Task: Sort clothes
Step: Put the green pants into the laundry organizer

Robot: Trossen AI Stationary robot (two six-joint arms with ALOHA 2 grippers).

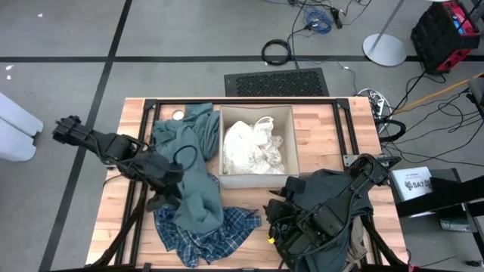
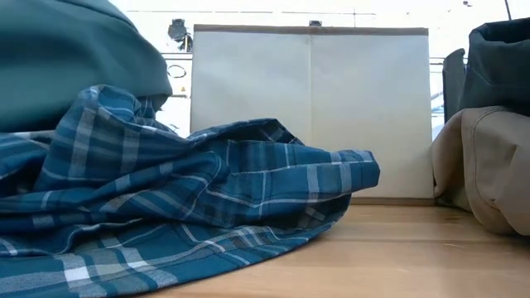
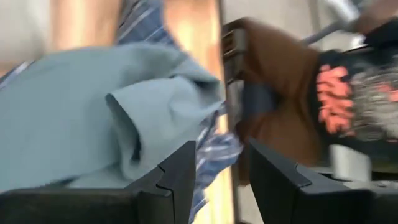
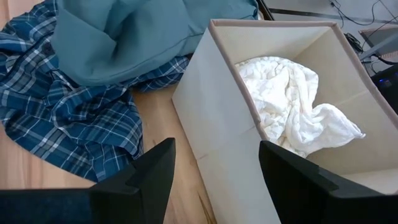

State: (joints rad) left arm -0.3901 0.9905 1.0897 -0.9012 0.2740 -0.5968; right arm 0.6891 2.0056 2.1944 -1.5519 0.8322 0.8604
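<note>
A: Looking down on the counter [image 1: 318, 121]: white garment [image 1: 253, 147] already in the beige fabric box [image 1: 257, 180], teal-green garment [image 1: 193, 177] heaped just left of the box, draped over the blue-and-white plaid garment [image 1: 208, 238] near the front edge. Dark grey-green garment [image 1: 329, 193] piled on the right over a khaki tan one [image 2: 489, 174].

B: And the left hand [image 1: 162, 172]?

A: Hovering over the teal-green heap, fingers [image 3: 180, 177] apart, nothing between them, cloth well below the tips. Probably about to take hold of the teal piece.

B: Best way to grip it?

A: Going for a raised fold near the middle rather than a flat spread; pinching deep enough to catch a full thickness. Taking care not to snag the plaid underneath, since the two overlap.

B: Right hand [image 1: 276, 227]?

A: Waiting above the counter's right front, by the dark pile, fingers [image 4: 152, 171] wide apart and empty, facing the box.

B: Risks?

A: Lifting straight up, high enough for trailing sleeves to clear the box wall; otherwise likely dragging the box or the plaid along.
</note>
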